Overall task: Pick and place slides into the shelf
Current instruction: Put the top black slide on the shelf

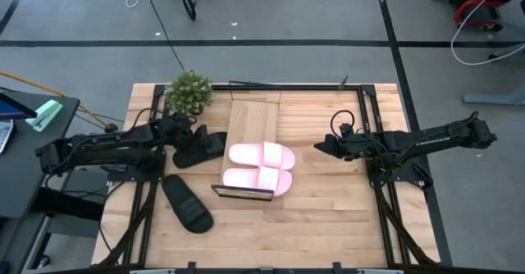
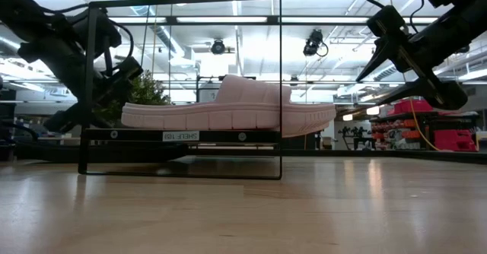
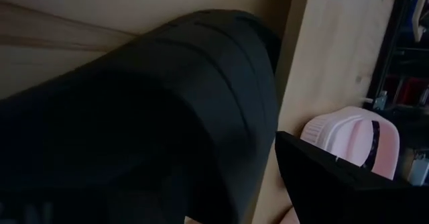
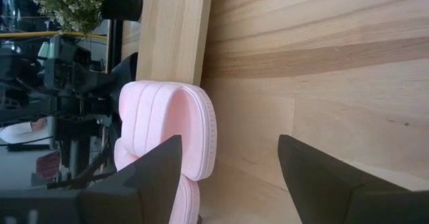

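Observation:
The shelf [image 1: 253,118], a light-wood plank in a black wire frame, lies at the table's middle. Two pale pink slides [image 1: 259,153] [image 1: 257,178] rest sole-down on its near half, side by side; the low view shows one pink slide [image 2: 228,109] on the plank. One black slide [image 1: 205,147] sits just left of the shelf under my left gripper [image 1: 185,139]. It fills the left wrist view [image 3: 147,117]. The other black slide [image 1: 187,203] lies flat on the table nearer the front. My right gripper [image 1: 321,145] hovers open to the right of the shelf, touching nothing. My left gripper is on the black slide by the shelf, coming from the table's left. One finger [image 3: 335,184] stands at the slide's edge [image 3: 268,117] on the shelf side. The slide's own body hides the other finger. I cannot tell whether the slide is clear of the table.
A potted plant [image 1: 189,92] stands at the table's far left, just behind my left arm. Black frame rails [image 1: 377,143] run along the table's right side under my right arm. Bare wood [image 1: 328,216] lies in front of and to the right of the shelf.

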Motion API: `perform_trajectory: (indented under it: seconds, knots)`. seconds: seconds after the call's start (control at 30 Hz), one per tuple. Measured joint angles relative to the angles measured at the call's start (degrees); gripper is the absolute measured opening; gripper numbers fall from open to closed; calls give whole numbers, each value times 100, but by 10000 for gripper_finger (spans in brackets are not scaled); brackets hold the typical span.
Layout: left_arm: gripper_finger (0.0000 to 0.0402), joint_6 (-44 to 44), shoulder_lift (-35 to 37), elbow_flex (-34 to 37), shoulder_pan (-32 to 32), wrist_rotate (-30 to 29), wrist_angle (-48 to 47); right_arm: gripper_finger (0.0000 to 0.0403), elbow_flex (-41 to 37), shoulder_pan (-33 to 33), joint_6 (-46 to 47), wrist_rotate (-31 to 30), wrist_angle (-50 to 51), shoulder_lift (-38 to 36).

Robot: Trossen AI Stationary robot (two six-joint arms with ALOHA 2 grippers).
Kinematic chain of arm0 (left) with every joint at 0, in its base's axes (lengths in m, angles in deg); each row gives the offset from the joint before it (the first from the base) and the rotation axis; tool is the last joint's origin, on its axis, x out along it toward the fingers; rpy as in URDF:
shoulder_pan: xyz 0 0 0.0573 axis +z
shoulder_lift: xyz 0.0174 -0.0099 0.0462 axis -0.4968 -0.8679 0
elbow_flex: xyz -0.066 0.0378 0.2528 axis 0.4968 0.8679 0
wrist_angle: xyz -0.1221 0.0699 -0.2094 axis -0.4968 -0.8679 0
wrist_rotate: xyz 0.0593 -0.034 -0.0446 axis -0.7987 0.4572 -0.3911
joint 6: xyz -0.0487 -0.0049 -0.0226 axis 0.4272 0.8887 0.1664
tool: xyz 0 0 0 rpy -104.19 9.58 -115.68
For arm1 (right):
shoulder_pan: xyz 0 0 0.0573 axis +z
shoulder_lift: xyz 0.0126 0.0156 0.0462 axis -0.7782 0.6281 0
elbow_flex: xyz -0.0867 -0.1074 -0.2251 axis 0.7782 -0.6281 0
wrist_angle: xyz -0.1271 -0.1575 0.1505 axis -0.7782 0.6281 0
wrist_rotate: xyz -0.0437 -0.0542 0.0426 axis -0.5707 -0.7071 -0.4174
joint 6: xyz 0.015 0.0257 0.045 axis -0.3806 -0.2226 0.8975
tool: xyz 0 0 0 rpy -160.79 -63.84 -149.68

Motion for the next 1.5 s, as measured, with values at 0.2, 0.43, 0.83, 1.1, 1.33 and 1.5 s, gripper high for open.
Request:
perform_trajectory:
  seconds: [0.2,0.43,0.83,1.1,1.33,1.5]
  knots:
    - [206,-53,-84,0,-33,-12,109,252,0,0,0,4,0,0]
    - [208,-74,-85,0,-31,-42,98,252,0,0,0,11,0,0]
    - [158,-87,-85,0,-28,-303,89,251,0,0,0,13,0,0]
    - [21,-331,-83,-4,-28,-418,131,236,0,0,-2,12,0,0]
    - [18,-488,-72,-16,-28,-448,-317,220,0,4,-2,12,0,0]
    - [13,-695,-73,-141,-28,-434,-526,212,0,4,-2,13,-2,0]
